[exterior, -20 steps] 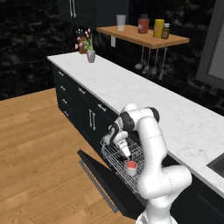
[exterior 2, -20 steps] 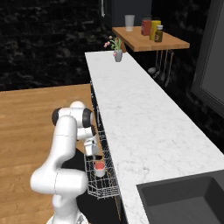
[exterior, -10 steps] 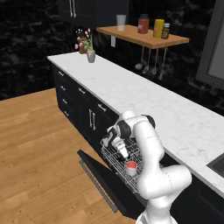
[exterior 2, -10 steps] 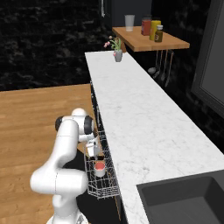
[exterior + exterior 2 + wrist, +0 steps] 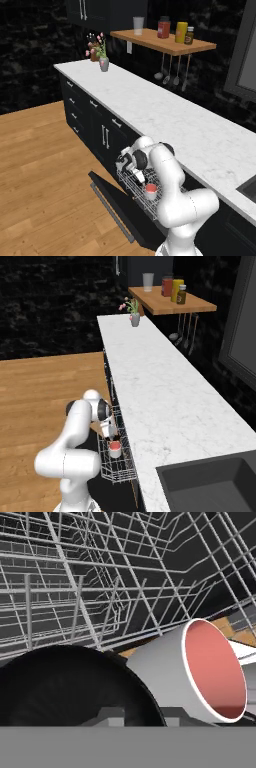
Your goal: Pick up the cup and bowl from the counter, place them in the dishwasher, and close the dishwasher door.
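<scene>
Here the arm bends low in front of the counter (image 5: 165, 112), its gripper (image 5: 138, 176) down in the white wire rack (image 5: 137, 192) that is pulled out of the dishwasher (image 5: 165, 220) over the door (image 5: 117, 212), which lies open. The cup (image 5: 150, 190) stands upright in the rack, red inside showing, just beside the gripper; from the right base view it sits in the rack (image 5: 117, 468) under the counter's edge (image 5: 150, 406). In the hand view the bowl (image 5: 70, 687) is close to the camera at the lower left, touching or overlapping the cup (image 5: 200, 672) at its right, with rack wires (image 5: 100, 587) behind both. Whether the fingers hold the bowl or stand apart I cannot tell.
</scene>
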Controlling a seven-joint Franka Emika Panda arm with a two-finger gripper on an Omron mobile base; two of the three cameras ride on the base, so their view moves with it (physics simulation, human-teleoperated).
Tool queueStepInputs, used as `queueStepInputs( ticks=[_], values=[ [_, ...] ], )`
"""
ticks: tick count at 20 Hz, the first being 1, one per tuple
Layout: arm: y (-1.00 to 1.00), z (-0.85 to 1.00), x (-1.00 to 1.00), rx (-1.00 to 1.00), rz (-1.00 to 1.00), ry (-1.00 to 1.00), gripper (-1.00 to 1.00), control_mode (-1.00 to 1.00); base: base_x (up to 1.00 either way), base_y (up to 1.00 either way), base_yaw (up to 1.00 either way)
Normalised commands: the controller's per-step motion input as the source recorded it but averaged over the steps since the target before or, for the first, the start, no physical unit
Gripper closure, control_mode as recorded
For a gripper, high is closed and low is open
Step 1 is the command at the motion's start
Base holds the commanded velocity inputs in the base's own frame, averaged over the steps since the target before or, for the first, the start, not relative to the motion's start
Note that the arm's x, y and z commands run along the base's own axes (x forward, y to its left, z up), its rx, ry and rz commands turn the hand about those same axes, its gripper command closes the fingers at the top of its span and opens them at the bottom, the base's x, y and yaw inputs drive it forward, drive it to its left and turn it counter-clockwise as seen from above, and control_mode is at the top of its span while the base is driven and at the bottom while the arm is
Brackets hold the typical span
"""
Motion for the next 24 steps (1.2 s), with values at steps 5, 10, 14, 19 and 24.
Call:
queueStepInputs(
  ticks=[5,10,14,19,24],
  values=[
    [-0.01,-0.39,0.2,-0.02,0.0,0.06,1.0,-1.0,0.0,0.0,0.0],
    [0.0,0.0,-0.04,0.0,0.0,0.16,-1.0,-1.0,0.0,0.0,0.0],
    [0.03,0.27,-0.21,0.0,0.0,0.15,-1.0,-1.0,0.0,0.0,0.0],
    [0.28,0.05,-0.07,-0.06,-0.01,0.06,-1.0,-1.0,0.0,0.0,0.0],
    [0.48,0.13,-0.23,-0.1,-0.02,0.0,-1.0,-1.0,0.0,0.0,0.0]
  ],
)
